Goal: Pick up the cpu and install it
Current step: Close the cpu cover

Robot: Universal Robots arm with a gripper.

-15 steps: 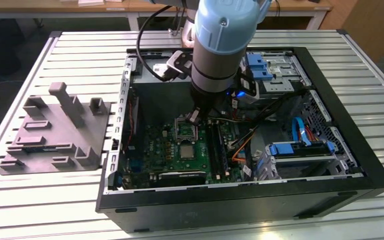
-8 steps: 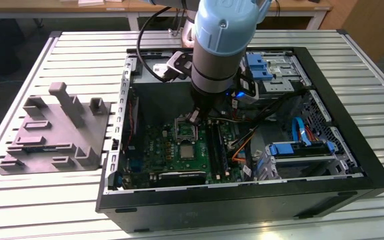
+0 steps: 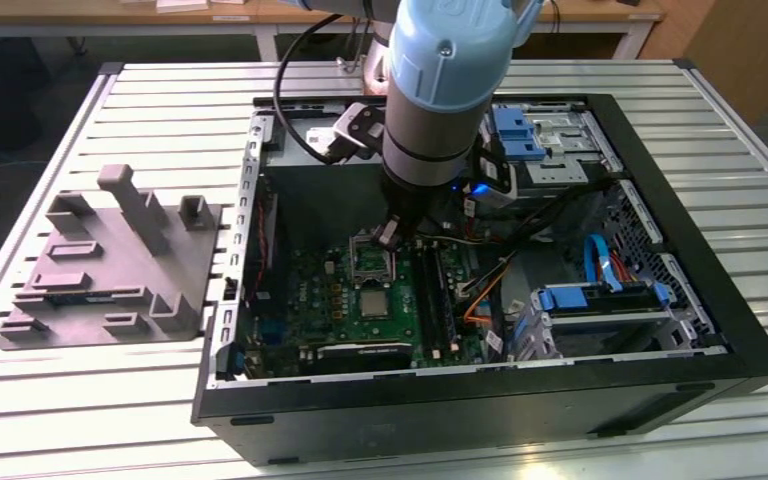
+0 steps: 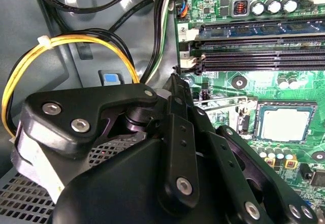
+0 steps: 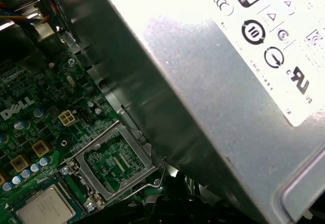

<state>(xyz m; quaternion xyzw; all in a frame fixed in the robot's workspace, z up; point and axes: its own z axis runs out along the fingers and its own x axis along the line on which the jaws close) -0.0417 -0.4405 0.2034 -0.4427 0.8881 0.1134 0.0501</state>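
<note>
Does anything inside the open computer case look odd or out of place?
The hinged metal socket frame stands raised beside the silvery square cpu seated on the green motherboard, so the chip lies uncovered. The gripper hovers nearby.

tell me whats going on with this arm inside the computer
A blue and grey robot arm reaches down into an open black computer case lying on a slatted metal table. Its black gripper is low over the green motherboard, beside the opened metal socket frame. The small square silvery cpu sits flat in its socket on the board, apart from the gripper. A grey moulded plastic tray sits outside the case.
</note>
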